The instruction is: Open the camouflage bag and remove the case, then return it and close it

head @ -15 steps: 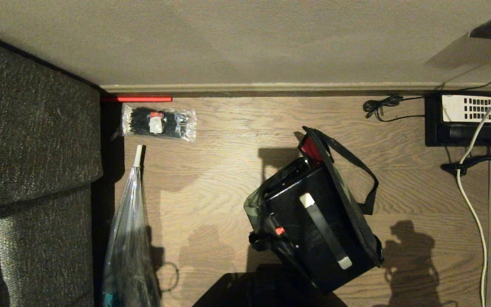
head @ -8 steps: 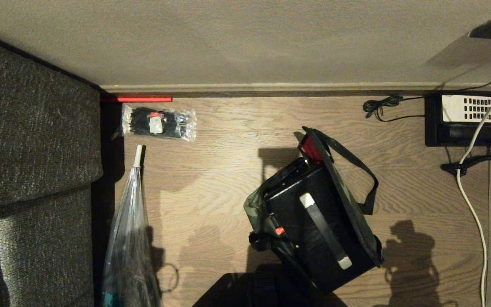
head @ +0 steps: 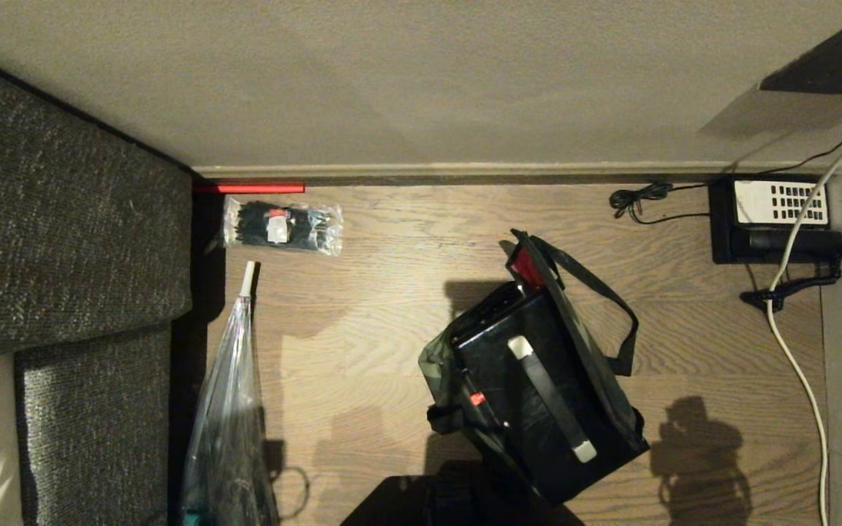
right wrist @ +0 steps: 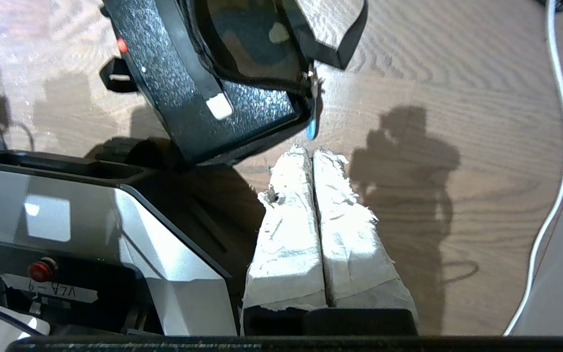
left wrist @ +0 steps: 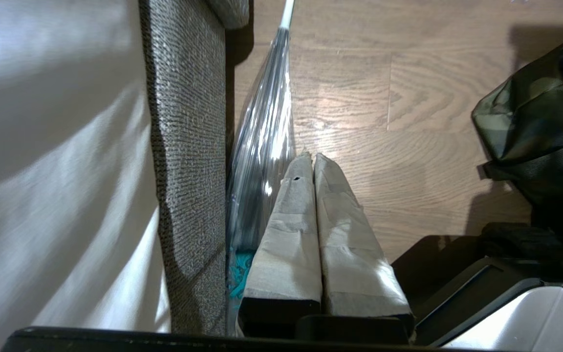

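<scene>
The camouflage bag point(head: 437, 363) sits on the wooden floor, tilted, with its lid flap point(head: 588, 349) open and red lining showing at the far end. The black case point(head: 494, 361) lies inside the bag's mouth, with its long handle and small red latch facing up. Neither gripper shows in the head view. In the left wrist view my left gripper point(left wrist: 312, 157) is shut and empty above the floor, with the bag point(left wrist: 526, 122) off to one side. In the right wrist view my right gripper point(right wrist: 312, 150) is shut and empty, just short of the case point(right wrist: 164, 83).
A grey sofa point(head: 63, 241) fills the left side, and a clear plastic umbrella lies beside it. A packet of zip ties point(head: 282, 225) lies by the wall. A black telephone point(head: 772, 219) and a white cable point(head: 794, 351) are at the right. My base point(right wrist: 66, 210) is close to the bag.
The whole head view has shifted down a little and shows more wall, so the camera has moved. The bag, the case and both grippers have stayed as they were.
</scene>
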You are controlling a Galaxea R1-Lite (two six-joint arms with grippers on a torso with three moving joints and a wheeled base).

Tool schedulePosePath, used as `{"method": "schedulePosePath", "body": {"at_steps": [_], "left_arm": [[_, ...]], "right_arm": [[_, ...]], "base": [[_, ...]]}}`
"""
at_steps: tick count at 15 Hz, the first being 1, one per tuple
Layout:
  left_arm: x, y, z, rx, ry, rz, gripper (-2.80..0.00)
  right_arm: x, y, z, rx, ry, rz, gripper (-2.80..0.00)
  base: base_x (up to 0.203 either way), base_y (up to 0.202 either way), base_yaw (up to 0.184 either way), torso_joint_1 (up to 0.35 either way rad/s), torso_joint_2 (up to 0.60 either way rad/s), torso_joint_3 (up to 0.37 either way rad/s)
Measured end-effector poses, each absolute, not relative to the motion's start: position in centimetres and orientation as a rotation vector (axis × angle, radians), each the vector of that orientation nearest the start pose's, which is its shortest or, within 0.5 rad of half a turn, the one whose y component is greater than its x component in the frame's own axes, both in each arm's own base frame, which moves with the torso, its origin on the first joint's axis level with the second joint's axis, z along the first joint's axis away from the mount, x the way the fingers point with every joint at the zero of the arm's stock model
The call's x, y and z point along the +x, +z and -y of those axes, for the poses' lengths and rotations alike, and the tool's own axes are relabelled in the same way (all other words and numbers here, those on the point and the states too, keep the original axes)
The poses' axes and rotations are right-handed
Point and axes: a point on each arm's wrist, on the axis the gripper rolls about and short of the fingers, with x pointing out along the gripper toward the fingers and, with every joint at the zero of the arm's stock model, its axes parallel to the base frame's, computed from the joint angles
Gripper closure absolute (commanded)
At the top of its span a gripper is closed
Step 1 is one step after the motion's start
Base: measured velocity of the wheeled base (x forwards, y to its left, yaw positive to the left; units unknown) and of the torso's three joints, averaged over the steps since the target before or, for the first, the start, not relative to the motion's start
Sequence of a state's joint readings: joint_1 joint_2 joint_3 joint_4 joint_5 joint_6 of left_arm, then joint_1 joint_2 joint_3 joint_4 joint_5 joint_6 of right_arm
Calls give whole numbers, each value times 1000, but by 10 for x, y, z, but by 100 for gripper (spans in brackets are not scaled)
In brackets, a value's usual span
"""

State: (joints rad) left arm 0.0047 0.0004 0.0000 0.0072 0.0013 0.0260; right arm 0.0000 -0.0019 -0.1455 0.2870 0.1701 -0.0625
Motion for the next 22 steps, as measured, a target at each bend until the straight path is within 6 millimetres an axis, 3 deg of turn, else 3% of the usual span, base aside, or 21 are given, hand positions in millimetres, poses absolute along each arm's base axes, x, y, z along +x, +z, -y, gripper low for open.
{"method": "schedulePosePath", "body": {"at_steps": [22], "left_arm": [[-23,75,0,7,11,-6,0]], "right_arm": [[-38,84,-2,7,70,-167,0]], "base": [[0,0,0,2,2,204]]}}
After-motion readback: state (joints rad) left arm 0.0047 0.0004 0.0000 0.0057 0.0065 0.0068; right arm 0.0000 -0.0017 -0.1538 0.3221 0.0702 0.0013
